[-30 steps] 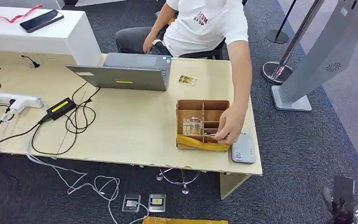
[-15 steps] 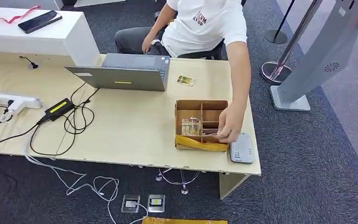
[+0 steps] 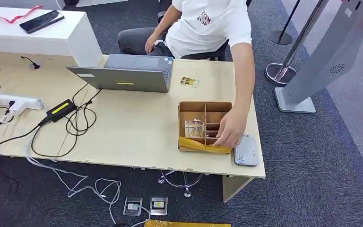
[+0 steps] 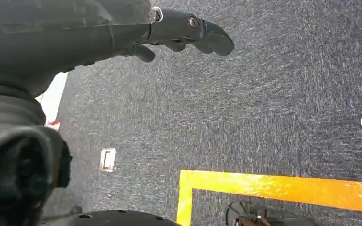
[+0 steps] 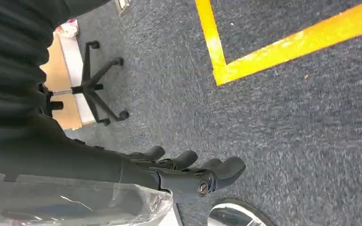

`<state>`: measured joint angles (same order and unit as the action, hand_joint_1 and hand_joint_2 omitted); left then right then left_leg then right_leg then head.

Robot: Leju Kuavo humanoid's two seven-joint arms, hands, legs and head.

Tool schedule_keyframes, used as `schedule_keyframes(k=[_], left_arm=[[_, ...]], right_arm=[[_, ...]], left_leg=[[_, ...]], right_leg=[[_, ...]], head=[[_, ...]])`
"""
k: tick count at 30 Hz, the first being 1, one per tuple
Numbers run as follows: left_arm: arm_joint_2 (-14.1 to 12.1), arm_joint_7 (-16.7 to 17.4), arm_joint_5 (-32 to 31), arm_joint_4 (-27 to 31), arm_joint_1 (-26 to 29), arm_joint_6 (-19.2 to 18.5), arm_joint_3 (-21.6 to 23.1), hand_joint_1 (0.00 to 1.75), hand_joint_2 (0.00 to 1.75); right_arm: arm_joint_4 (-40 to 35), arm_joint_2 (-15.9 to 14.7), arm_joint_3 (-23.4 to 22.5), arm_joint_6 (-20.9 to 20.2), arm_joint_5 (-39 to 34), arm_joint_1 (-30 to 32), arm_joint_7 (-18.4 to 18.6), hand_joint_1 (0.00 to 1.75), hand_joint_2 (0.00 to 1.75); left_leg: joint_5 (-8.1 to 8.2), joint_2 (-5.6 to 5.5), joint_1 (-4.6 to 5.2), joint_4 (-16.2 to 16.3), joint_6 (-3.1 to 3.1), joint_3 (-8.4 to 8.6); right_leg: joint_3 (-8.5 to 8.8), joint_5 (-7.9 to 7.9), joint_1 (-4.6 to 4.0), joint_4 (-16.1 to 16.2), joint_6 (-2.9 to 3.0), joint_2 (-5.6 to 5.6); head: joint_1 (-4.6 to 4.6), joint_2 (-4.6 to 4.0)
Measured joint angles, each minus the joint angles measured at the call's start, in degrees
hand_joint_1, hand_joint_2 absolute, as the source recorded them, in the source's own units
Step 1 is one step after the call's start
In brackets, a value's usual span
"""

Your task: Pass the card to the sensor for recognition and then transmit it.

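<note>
On the wooden table (image 3: 132, 132) stands a brown cardboard box (image 3: 204, 102) split into compartments, with a clear-sleeved card (image 3: 194, 128) in one of them. A person's hand (image 3: 230, 130) reaches into the box's right side. A grey card sensor (image 3: 247, 152) lies flat just right of the box, at the table's corner. Another small gold card (image 3: 189, 82) lies behind the box. My left hand (image 4: 184, 33) hangs over the carpet, fingers apart and holding nothing. My right hand (image 5: 188, 172) also hangs over the carpet, fingers stretched out and holding nothing.
A laptop (image 3: 127, 73) sits at the table's back, with a power adapter (image 3: 61, 109), a power strip (image 3: 14, 102) and loose cables to the left. A seated person is behind the table. A grey kiosk stand (image 3: 321, 61) rises on the right. Yellow floor tape (image 4: 283, 186) runs below.
The person's hand has shifted slightly inside the box. A dark shape at the lower right of the head view one second ago is gone from it. The view itself has wobbled a little.
</note>
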<state>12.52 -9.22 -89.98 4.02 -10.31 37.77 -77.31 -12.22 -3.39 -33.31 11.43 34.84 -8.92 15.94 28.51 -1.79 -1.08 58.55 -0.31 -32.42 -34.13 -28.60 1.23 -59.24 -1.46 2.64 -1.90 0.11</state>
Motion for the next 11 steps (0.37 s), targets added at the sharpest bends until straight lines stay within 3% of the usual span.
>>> schedule_keyframes(k=[11], left_arm=[[0.3, 1.2, 0.0, 0.0, -0.3, 0.0, 1.0, 0.0, 0.0]], right_arm=[[0.8, 2.2, 0.1, 0.0, 2.8, 0.1, 0.2, 0.0, 1.75]], left_leg=[[0.0, 0.01, -0.01, 0.0, 0.0, 0.0]], right_leg=[[0.01, 0.0, -0.01, 0.0, 0.0, 0.0]], head=[[-0.02, 0.0]])
